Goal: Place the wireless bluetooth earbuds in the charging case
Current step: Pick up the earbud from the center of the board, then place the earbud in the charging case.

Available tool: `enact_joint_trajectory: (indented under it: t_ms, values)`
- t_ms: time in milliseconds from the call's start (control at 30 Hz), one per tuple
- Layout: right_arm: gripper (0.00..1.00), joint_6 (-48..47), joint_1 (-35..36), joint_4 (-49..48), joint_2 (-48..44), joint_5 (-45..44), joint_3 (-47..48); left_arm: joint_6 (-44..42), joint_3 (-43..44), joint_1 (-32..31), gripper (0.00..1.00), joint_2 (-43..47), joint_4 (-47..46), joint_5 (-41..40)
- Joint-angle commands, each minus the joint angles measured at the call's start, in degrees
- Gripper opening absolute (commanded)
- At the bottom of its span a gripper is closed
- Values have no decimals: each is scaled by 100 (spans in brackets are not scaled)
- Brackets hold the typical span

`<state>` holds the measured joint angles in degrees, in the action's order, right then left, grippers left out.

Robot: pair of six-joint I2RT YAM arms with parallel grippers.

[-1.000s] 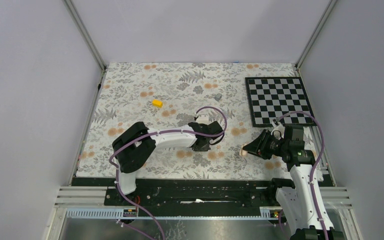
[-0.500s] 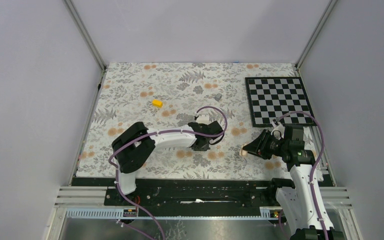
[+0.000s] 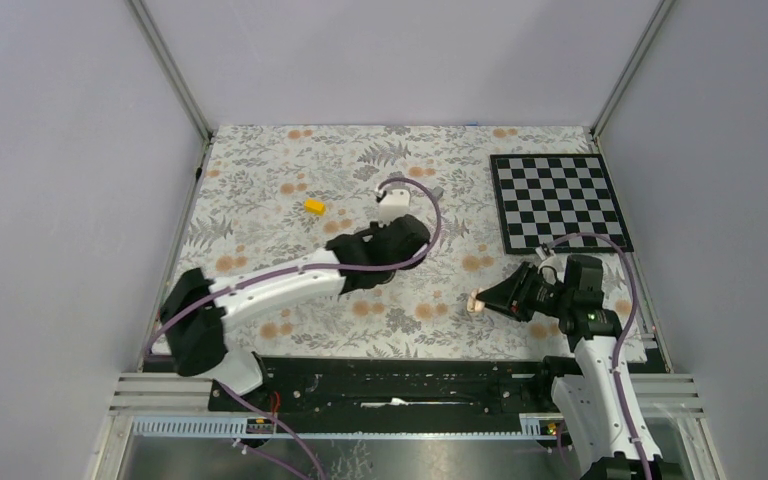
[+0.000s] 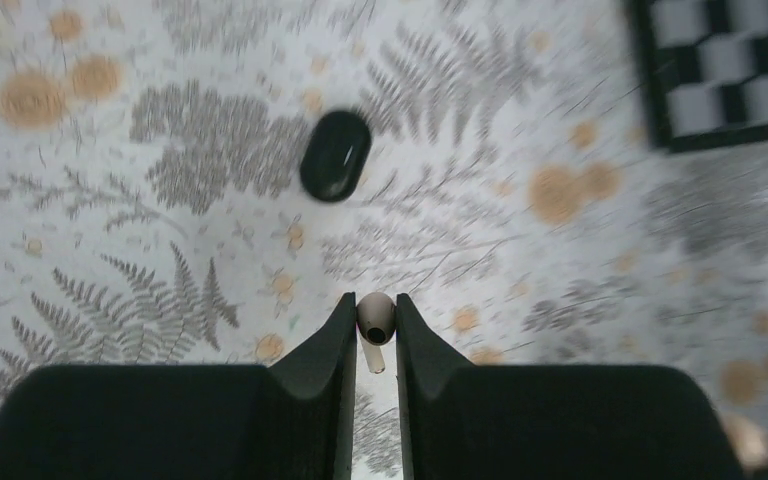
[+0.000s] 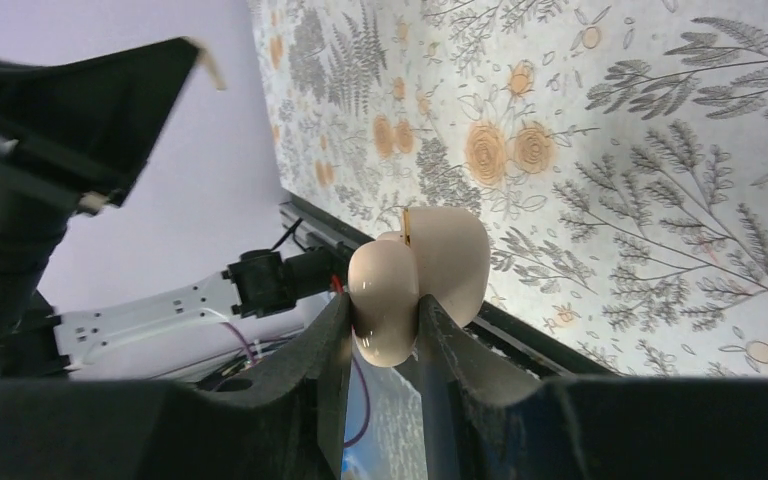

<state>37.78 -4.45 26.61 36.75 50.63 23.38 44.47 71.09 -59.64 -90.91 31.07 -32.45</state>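
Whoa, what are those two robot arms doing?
The left arm's fingers are pinched shut on one small pale earbud, held over the flowery table. The right arm's fingers grip the cream charging case. The two arms are apart, so the earbud is not in the case yet. A black oval pod lies on the table beyond the earbud.

Black-and-white checkerboard mat (image 3: 558, 200): on floral-print tablecloth (image 3: 260, 170), far right. Black oval pod (image 4: 336, 168): on cloth, between small yellow block (image 3: 314, 206) and mat.
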Motion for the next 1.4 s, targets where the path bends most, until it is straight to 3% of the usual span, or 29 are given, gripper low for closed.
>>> enact_joint_trajectory:
  t_ms: [0, 167, 467, 733, 1133, 1367]
  values:
    - [0, 1039, 43, -1227, -113, 542, -217, -954, -564, -22, 0, 1065, -1842, -331]
    - [0, 2346, 310, -2838, -192, 464, -651, -1747, -1436, -13, 0, 1850, -3764, -147]
    - [0, 3782, 1872, -5578, 813, -285, -760, -2550, -2161, 38, 0, 2240, -5656, 1118]
    - [0, 4745, 1944, -7282, 1576, -244, -739, -3570, -3414, 51, 0, 3009, -7511, 2543]
    - [0, 5494, 2065, -7201, 1168, -1073, -980, -3873, -3889, 53, 0, 2813, -8594, 4202]
    - [0, 5898, 2063, -7477, 986, -1012, -1086, -3754, -3934, 55, 0, 2494, -9086, 4685]
